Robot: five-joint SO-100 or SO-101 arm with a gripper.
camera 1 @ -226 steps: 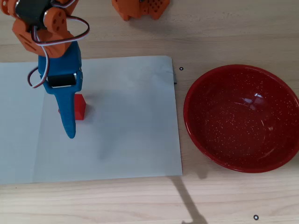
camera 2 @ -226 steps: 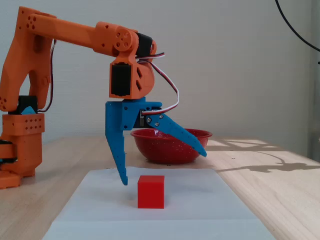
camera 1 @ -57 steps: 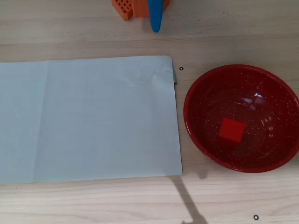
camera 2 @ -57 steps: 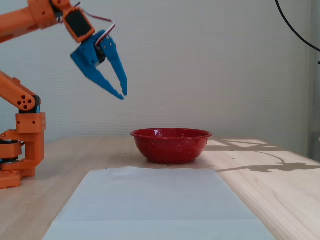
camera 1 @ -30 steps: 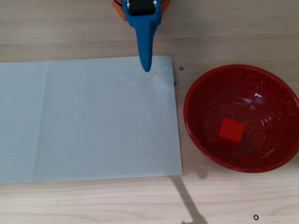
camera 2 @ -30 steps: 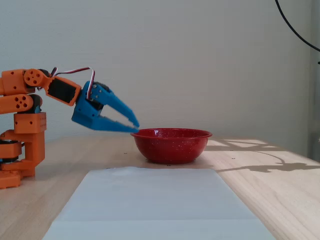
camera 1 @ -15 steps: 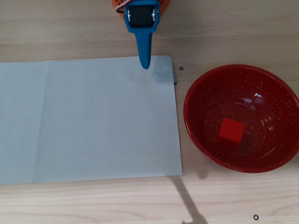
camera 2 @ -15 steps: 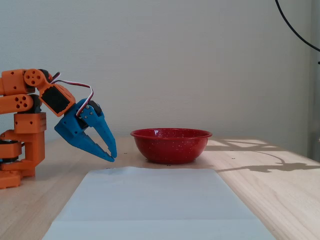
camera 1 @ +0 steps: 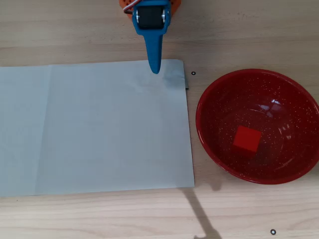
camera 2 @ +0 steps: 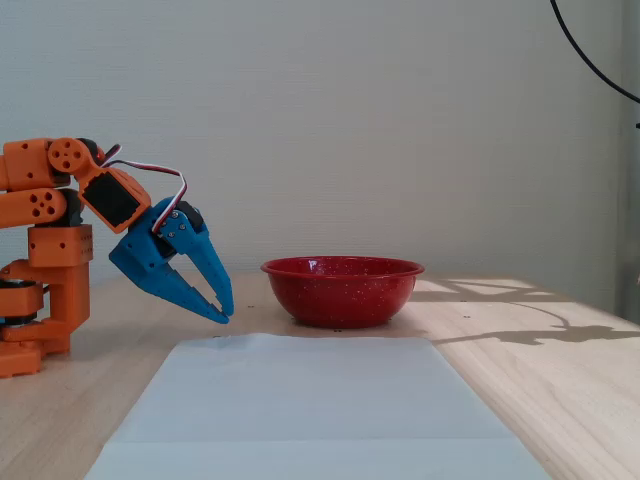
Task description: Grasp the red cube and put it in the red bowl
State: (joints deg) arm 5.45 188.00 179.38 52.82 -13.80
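Orange arm (camera 2: 45, 240) folded at the left of the fixed view, blue claw (camera 2: 222, 312) angled down, tips just above the far edge of the white paper sheet (camera 1: 94, 129). Tips sit nearly together with nothing between them: clenched, empty. In the overhead view the claw (camera 1: 155, 69) pokes in from 12 o'clock, tip over the sheet's top edge.

Red cube (camera 1: 246, 139) lies inside the red bowl (camera 1: 209, 99), slightly toward 7 o'clock of the bowl centre, flat on the bottom. From the claw tip the cube is at roughly 4 o'clock, well apart, bowl rim between them. Fixed view shows the red bowl (camera 2: 342, 292) on the wooden desk (camera 2: 540, 380); cube hidden by its wall.

Judgement: placement looks done, the step in hand is parking. Do it well by keeping the claw low and clear of the bowl rim, with no sweep toward 3 o'clock.
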